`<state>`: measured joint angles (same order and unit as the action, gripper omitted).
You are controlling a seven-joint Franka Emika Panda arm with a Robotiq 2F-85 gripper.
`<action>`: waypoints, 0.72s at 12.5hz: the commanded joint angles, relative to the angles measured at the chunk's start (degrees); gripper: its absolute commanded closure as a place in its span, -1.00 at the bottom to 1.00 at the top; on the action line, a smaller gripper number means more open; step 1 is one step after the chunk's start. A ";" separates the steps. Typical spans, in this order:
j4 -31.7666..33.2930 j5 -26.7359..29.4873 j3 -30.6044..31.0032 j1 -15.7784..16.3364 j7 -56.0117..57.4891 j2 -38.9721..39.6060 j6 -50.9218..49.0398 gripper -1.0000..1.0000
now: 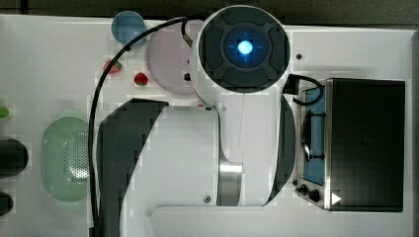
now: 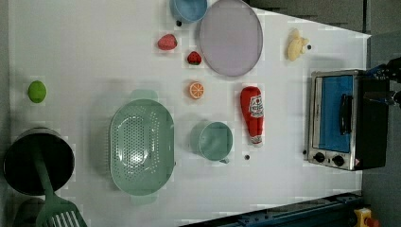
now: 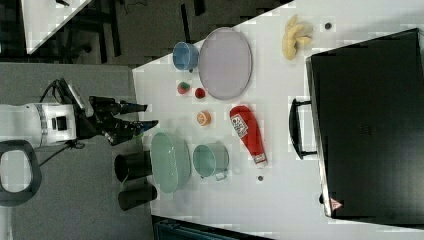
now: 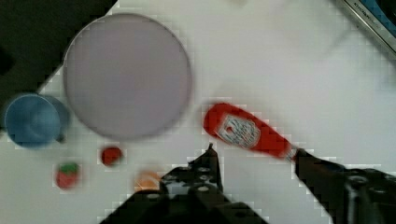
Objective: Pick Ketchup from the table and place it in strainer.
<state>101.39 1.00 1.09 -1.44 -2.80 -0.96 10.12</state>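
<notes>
Ketchup (image 2: 252, 114): tapered red squeeze bottle, white label, lying flat on the table (image 2: 85, 42) between mug (image 2: 215, 141) and oven (image 2: 347, 119). Strainer (image 2: 141, 146): pale green perforated oval, apparently holding nothing. Gripper (image 4: 254, 154): fingers apart, gripping nothing, above the bottle.

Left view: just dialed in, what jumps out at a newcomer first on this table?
The red Ketchup bottle lies flat near the middle of the white table, between the teal mug and the toaster oven. The big pale green strainer, empty, sits toward the left view's left of the mug. In the right view, the gripper hangs high above the table, fingers apart and holding nothing.
</notes>
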 commanded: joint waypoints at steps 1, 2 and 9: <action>-0.33 1.81 1.97 -5.69 -0.24 -7.29 -10.16 -0.58; -0.24 1.81 1.98 -5.69 -0.24 -7.19 -10.06 -0.80; 5.65 1.81 2.80 -5.47 22.49 -2.70 -2.51 -1.00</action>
<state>104.74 3.00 3.46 -6.93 9.49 -7.40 7.00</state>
